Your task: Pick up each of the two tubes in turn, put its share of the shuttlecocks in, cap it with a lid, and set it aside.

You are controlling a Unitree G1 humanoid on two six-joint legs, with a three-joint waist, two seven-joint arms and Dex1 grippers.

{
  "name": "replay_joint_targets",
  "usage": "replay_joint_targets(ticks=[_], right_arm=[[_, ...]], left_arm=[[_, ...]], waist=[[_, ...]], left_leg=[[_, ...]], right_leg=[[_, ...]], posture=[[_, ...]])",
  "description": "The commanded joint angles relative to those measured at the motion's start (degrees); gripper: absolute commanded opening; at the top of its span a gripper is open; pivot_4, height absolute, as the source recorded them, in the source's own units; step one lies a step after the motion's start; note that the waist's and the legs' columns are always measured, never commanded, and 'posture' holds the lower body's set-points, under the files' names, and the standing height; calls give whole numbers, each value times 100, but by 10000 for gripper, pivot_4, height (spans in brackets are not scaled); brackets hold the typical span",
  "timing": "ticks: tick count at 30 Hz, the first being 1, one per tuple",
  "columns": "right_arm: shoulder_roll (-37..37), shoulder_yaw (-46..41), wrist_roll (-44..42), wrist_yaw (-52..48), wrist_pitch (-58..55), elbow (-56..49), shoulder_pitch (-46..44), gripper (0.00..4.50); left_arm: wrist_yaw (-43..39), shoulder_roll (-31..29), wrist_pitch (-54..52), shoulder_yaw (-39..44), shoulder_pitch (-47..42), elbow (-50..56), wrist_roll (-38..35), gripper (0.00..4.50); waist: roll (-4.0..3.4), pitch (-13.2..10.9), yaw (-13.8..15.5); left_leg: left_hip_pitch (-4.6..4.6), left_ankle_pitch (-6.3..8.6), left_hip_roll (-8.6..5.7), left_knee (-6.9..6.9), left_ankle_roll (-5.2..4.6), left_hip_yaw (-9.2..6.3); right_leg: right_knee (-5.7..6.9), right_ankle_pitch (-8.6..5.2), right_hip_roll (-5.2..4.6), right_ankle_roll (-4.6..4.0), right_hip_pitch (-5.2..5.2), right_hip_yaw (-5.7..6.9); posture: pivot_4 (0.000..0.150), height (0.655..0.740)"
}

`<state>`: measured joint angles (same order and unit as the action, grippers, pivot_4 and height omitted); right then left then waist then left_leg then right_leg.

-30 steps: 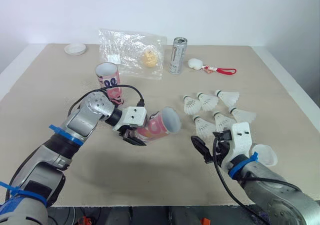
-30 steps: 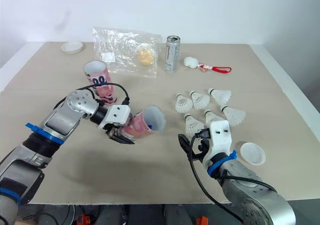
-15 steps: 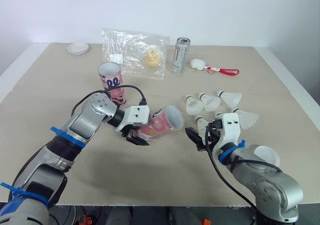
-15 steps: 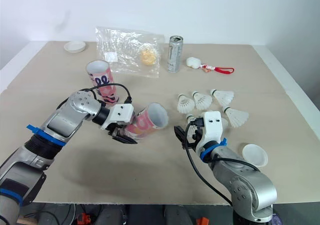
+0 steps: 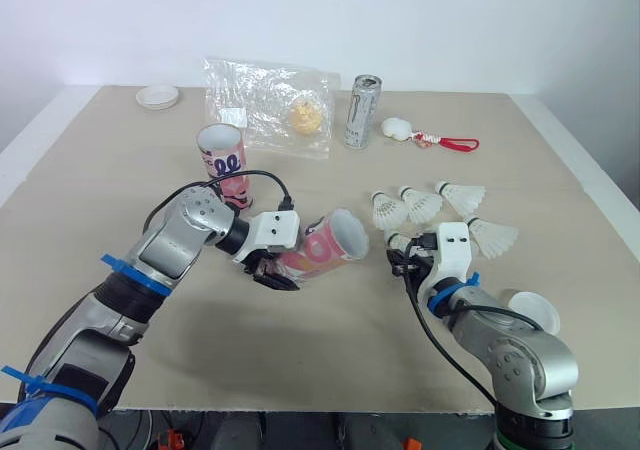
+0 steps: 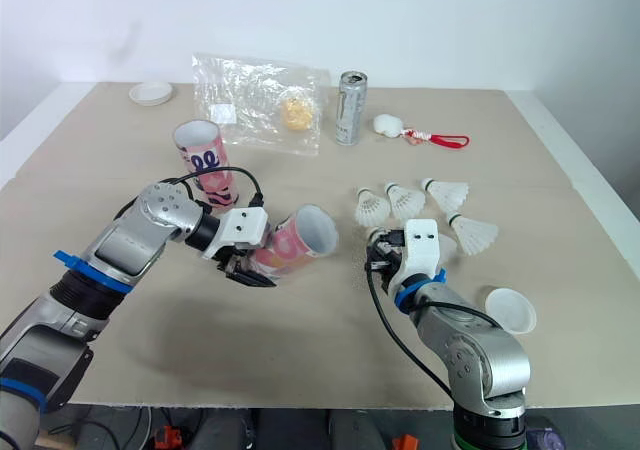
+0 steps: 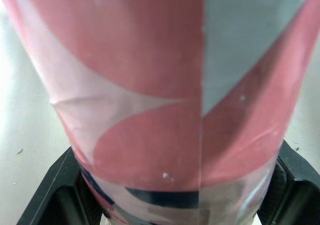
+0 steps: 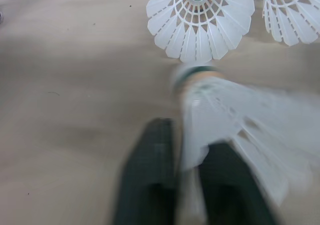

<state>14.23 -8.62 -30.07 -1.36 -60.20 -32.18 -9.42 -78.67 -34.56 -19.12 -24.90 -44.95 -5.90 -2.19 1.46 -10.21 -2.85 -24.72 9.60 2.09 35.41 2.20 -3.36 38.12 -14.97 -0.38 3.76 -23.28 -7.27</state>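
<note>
A plain white wall (image 5: 300,20) backs a beige table (image 5: 300,350), matte and a little scuffed, in even light. Along the far edge, from 11 o'clock to 1 o'clock, sit a small white lid (image 5: 158,96), a crinkled plastic bag (image 5: 265,105) with something yellow inside, a drink can (image 5: 359,111) and a white trinket on a red cord (image 5: 430,138).

Near the middle of the table the left gripper (image 5: 268,270) is clamped round a pink tube (image 5: 325,248), held tilted almost flat, its open mouth facing 3 o'clock. The second tube (image 5: 222,160) stands upright at about 10 o'clock from it, a little way off. The loose shuttlecocks (image 5: 420,205) are clustered at 3 o'clock. The right gripper (image 5: 398,262) sits at the near edge of that cluster, and in the right wrist view its fingers (image 8: 150,175) look pinched on the feather skirt of one shuttlecock (image 8: 220,100), cork end pointing away from the wrist. A second lid (image 5: 535,310) lies at about 4 o'clock, just beside the right forearm.

My worry is that grip. Feathers are springy and slick, so the shuttlecock could twist or slip out on the way across, or have its skirt crushed. The tube's mouth is not much wider than the skirt, so a slightly skewed approach would likely catch the rim and push the tube in the left gripper's hold. The neighbouring shuttlecocks lie close enough that a careless lift could scatter them, and the right forearm could sweep the nearby lid off the table edge
</note>
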Motion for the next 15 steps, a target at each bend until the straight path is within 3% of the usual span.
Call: replay_joint_targets(ticks=[1,7,10,15], right_arm=[[94,26,35,-70,23,-237,-30,407],[549,-141,-248,-280,-512,-1012,-226,407],[1570,-61,-422,-1092,-431,-1511,-509,407],[3524,-353,-138,-3423,1545,-1420,-854,407]], left_arm=[[138,26,-16,-40,51,-84,149,32585],[153,101,48,-32,-25,-297,164,32585],[133,132,115,-19,-83,-488,181,32585],[75,214,198,-23,-268,-897,218,32585]], waist=[[0,0,0],[-2,1,11],[-7,-2,10],[-3,-1,15]], left_leg=[[0,0,0,0,0,0],[0,-1,-3,1,-2,0],[-1,-3,-8,6,-5,0],[1,-9,-13,7,-15,0]], right_leg=[[0,0,0,0,0,0],[0,0,-2,0,1,-1],[0,2,-5,2,2,-4],[-4,2,-10,4,10,-1]], posture=[[1500,7400],[1500,7400],[1500,7400],[1500,7400]])
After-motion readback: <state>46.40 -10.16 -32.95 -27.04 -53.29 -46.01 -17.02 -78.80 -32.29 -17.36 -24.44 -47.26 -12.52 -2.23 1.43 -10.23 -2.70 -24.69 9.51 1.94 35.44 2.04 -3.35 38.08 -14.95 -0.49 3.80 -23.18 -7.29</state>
